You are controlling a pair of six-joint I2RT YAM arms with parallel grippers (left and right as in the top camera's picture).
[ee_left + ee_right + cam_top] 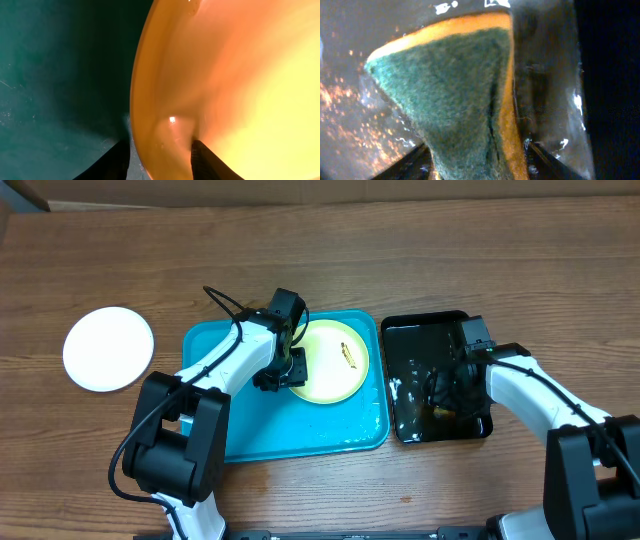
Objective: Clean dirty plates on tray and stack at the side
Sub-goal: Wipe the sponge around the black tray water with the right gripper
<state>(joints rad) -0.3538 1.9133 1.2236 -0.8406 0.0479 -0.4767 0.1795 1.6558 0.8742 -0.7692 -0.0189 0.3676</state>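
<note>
overhead, a clean-looking white plate (108, 348) sits alone on the table (400, 240) at far left, likely the start of the stack. next, the blue tray (290, 435) holds a yellow plate (335, 365) with a dark smear, so it needs wiping. the left claw (285, 370) straddles that plate's left rim, probably to steady it; whether it pinches i cannot tell. further right, over the wet black tray (410, 330), the right claw (479, 157) is clamped on a green-faced sponge (455, 100), seemingly wetting it.
</note>
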